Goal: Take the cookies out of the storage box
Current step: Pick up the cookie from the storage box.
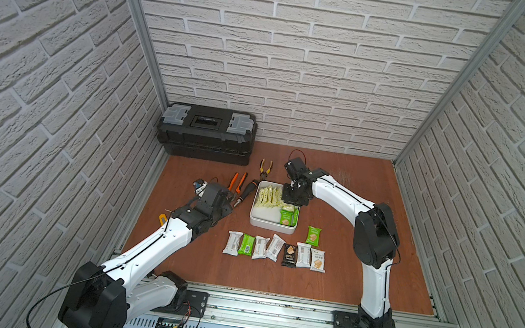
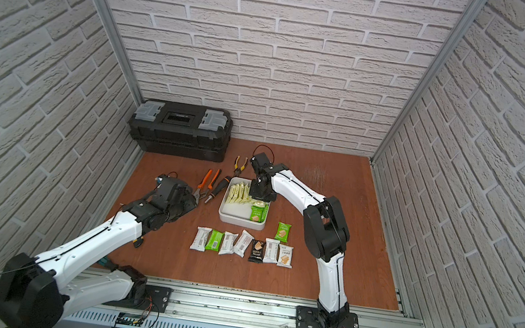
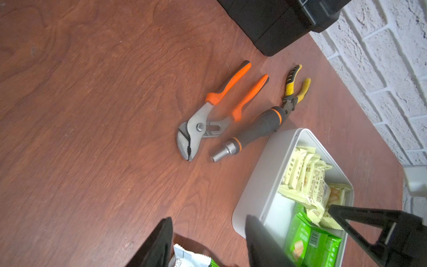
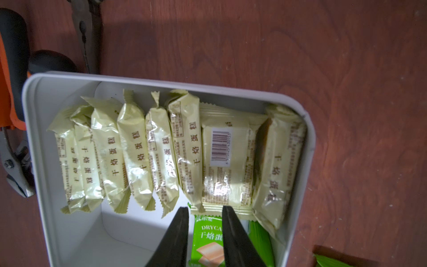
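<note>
I count eight cookies (image 1: 275, 247) out on table (image 1: 346, 251); maybe ten-odd left in storage box (image 1: 266, 225), stack hard to read. Right gripper (image 4: 205, 208) narrowly parted above them, holding nothing; left gripper (image 3: 209, 219) wide, empty, near box.

Bright even light; soft shadows; bowed, blurred edges

1. White brick-pattern walls (image 1: 302, 56) close in the back and both sides.
2. Aluminium posts (image 1: 139, 28) stand at the two back corners.
3. The tabletop (image 1: 356, 173) is reddish-brown wood grain, evenly lit.
4. A slotted aluminium rail (image 1: 269, 312) runs along its front edge.
</note>
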Motion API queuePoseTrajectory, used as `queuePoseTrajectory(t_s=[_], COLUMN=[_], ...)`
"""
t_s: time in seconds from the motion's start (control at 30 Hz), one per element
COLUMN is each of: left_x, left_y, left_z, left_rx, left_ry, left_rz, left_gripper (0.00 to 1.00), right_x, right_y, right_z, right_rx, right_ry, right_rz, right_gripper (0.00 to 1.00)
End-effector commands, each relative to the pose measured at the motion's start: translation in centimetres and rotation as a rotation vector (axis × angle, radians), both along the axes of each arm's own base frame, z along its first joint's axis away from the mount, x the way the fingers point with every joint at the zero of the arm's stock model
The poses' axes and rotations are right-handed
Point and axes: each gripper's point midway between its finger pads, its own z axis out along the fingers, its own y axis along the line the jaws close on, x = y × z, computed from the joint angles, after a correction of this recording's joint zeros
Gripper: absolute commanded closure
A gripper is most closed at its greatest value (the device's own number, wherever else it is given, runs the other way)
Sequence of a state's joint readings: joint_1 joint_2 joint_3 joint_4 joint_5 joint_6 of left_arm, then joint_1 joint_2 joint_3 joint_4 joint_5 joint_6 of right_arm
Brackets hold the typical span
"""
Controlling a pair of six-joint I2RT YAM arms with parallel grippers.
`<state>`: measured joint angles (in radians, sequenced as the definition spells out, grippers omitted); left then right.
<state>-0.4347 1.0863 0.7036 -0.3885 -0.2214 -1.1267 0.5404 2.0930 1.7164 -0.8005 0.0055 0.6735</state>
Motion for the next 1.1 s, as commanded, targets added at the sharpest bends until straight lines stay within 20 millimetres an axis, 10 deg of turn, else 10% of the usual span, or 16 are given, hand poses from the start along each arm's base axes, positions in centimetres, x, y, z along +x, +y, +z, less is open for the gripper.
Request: queuePoseTrajectory(t_s=[0.0,0.53,1.07], left_x=[0.4,0.0,0.5], left_y=[0.1,0.5,-0.1], left_z=[0.2,0.4,1.1], left_rx=[-0.002,-0.003,0.049], left_ry=[-0.014,-0.022,-0.009], left_rz=[0.001,0.013,-0.055], left_gripper=[0.44,0.46,0.47], right_x=[0.4,1.0,-2.0], right_y=[0.5,0.8,-0.4], right_z=[-0.3,-1.1,6.5], right_rx=[0.006,0.034,0.106], right_ry=[0.005,0.025,-0.065], right_rz=[0.016,0.021,0.066], right_gripper=[0.7,0.94,0.98])
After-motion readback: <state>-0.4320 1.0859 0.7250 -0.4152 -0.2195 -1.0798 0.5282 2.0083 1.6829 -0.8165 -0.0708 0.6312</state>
